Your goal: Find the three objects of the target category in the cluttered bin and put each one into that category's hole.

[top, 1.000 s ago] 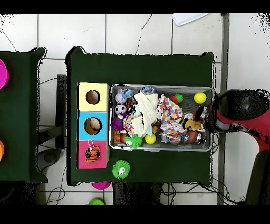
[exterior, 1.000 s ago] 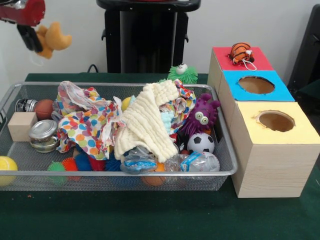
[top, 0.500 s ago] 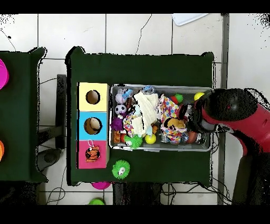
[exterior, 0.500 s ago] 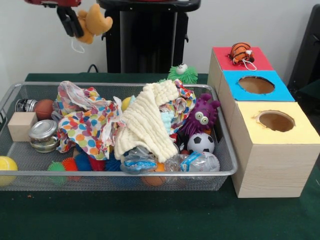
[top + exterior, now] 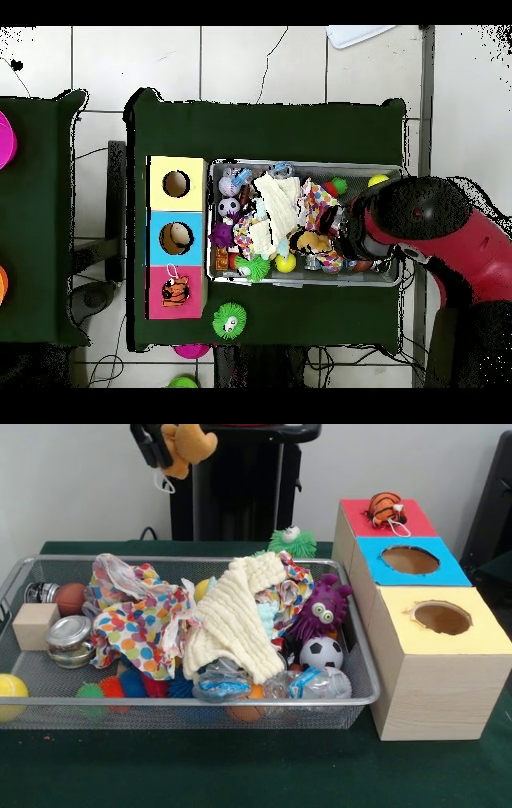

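My gripper [image 5: 162, 448] hangs high above the bin's middle-left, shut on a tan plush animal [image 5: 190, 440] with a white loop dangling under it. Seen from overhead, the gripper [image 5: 335, 240] and the plush [image 5: 314, 241] are over the wire bin [image 5: 300, 280]. A striped tiger plush [image 5: 386, 507] lies on the red box [image 5: 416, 518], covering its hole. The blue box's hole [image 5: 410, 559] and the yellow box's hole [image 5: 442, 617] are uncovered. In the bin [image 5: 192, 702], a purple monster toy [image 5: 320, 610] leans at the right end.
The bin also holds a polka-dot cloth [image 5: 140, 624], a cream cloth [image 5: 232, 620], a soccer ball [image 5: 321, 653], a wooden block [image 5: 34, 626], a metal jar [image 5: 69, 640] and a yellow ball [image 5: 11, 692]. A green spiky ball [image 5: 292, 542] sits behind the bin.
The gripper has carried the tan plush steadily rightward in the front view, from above the bin's left end towards its middle. Nothing in the bin or on the boxes has moved.
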